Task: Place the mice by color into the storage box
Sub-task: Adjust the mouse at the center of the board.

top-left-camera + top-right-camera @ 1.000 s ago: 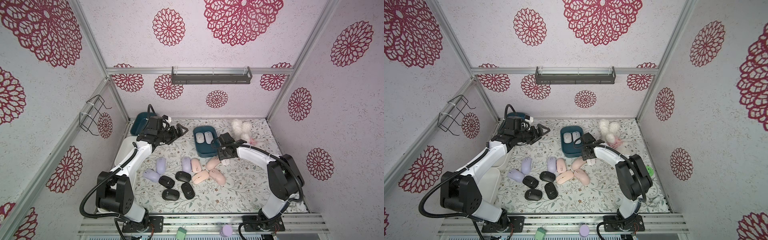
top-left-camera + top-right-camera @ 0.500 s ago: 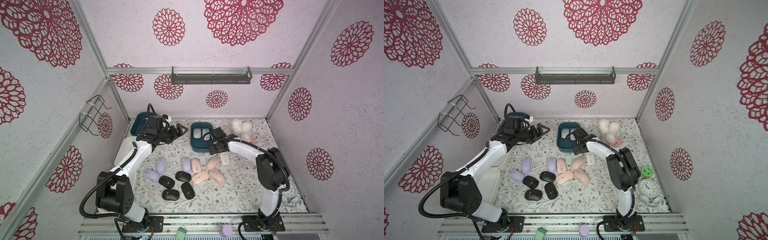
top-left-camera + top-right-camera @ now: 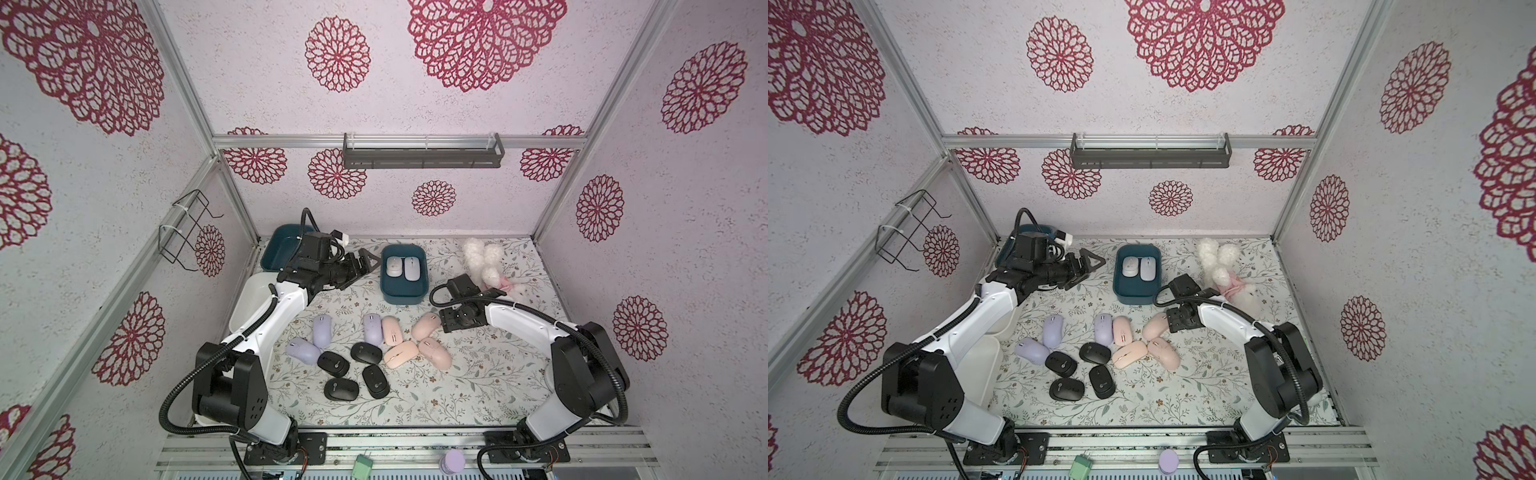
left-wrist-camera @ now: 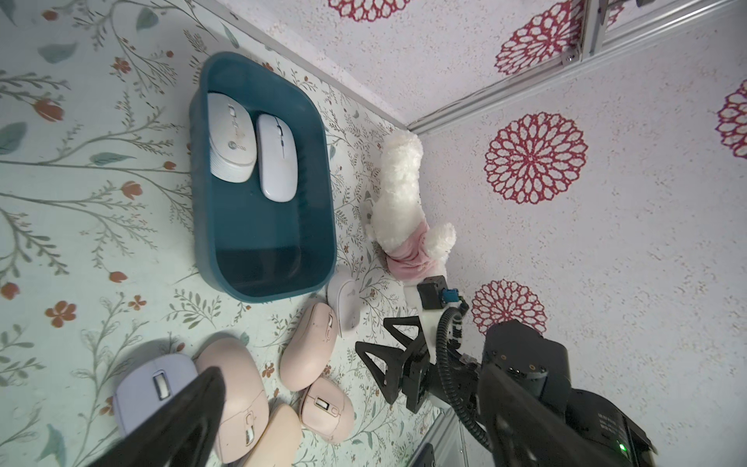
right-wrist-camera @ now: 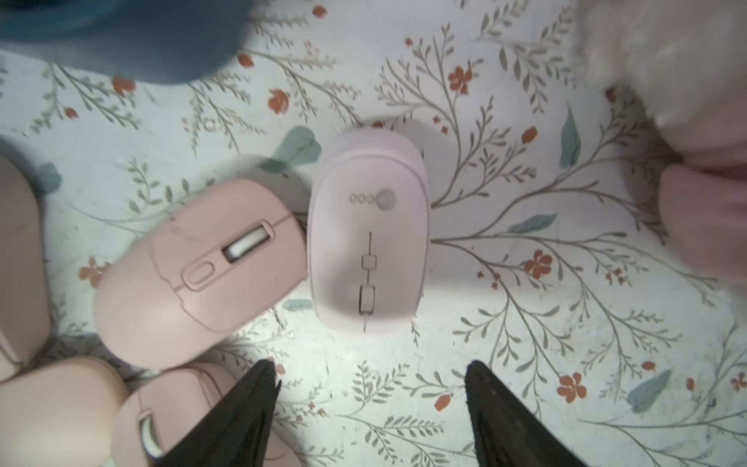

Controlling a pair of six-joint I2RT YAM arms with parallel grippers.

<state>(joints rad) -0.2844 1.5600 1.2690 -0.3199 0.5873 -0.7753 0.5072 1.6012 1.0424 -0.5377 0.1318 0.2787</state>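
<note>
The teal storage box [image 3: 384, 286] holds two white mice [image 3: 392, 266] [image 4: 230, 137]. On the mat in front lie three lilac mice [image 3: 322, 330], several peach-pink mice [image 3: 434, 353] and several black mice [image 3: 376, 381]. A pale mouse [image 5: 368, 230] [image 4: 343, 303] lies by the box's front right corner, touching a peach-pink one [image 5: 194, 275]; my right wrist hides it in both top views. My right gripper [image 5: 372, 366] [image 4: 371, 332] hovers open just short of it, holding nothing. My left gripper [image 3: 365, 270] [image 3: 1090, 270] [image 4: 349, 370] hangs open and empty left of the box.
A white plush toy [image 3: 486, 262] lies at the back right, close to my right arm. A second teal box [image 3: 282, 249] and white bins [image 3: 249, 307] stand along the left edge. A grey shelf [image 3: 422, 151] hangs on the back wall.
My right wrist has drawn back from the box's front edge to above the pale mouse, and its jaws have spread wider. The left arm has moved slightly right, toward the box.
</note>
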